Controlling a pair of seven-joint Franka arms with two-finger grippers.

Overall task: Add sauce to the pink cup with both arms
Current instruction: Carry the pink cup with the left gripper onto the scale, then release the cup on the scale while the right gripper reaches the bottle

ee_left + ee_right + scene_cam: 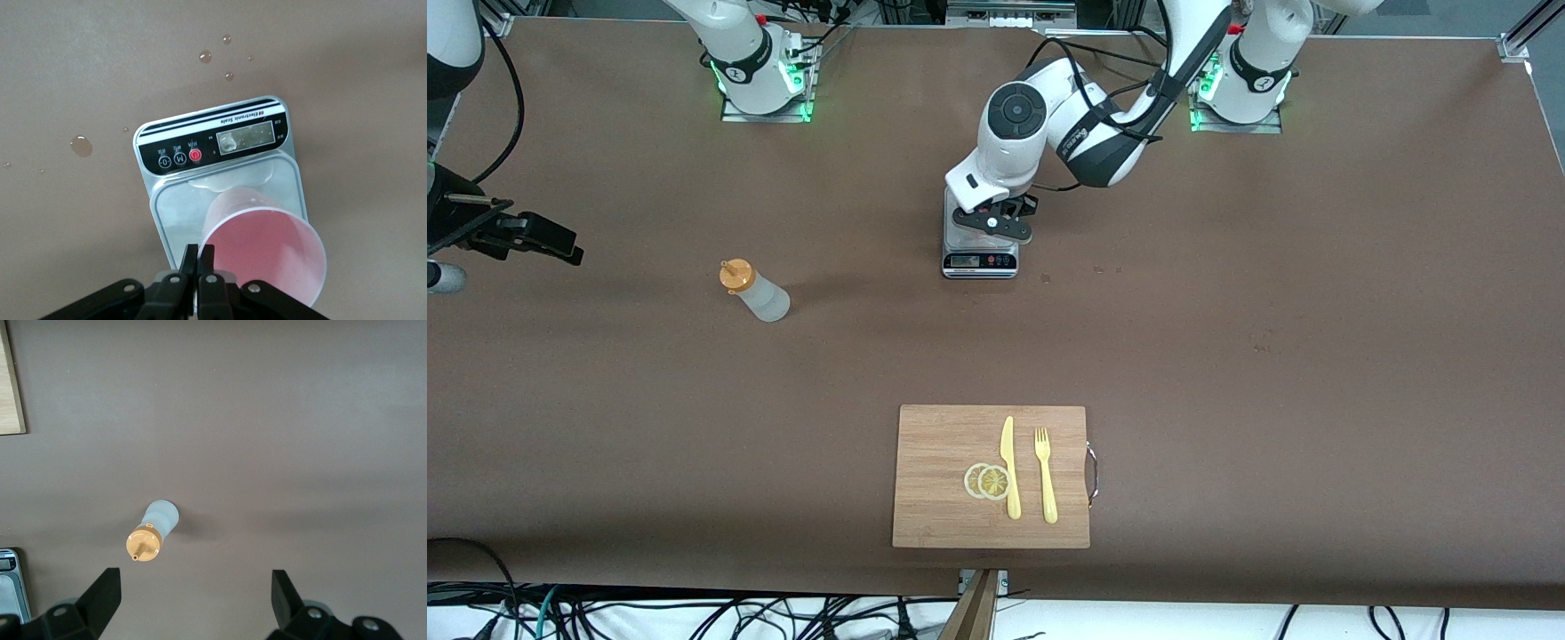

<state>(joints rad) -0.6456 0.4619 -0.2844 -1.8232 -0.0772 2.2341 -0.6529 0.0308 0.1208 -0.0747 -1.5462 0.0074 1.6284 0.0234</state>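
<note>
From the front I see my left gripper (1005, 224) low over the scale (979, 258), the sauce (754, 291) standing at the scale's nine o'clock.

The left wrist view shows its fingers (199, 270) pinched on the pink cup (263, 250) rim, steadying it on the plate.

The right wrist view shows my right gripper (193, 593) spread wide above the sauce bottle, ready to descend.

Layout: scale upper centre of the front view, bottle mid-left, board lower centre.
Pink cup (265, 250) is sitting on the scale (979, 260); sauce (754, 292) is standing apart; knife (1009, 467), fork (1045, 474) and lemon slices (987, 481) are lying on the cutting board (934, 471).
</note>
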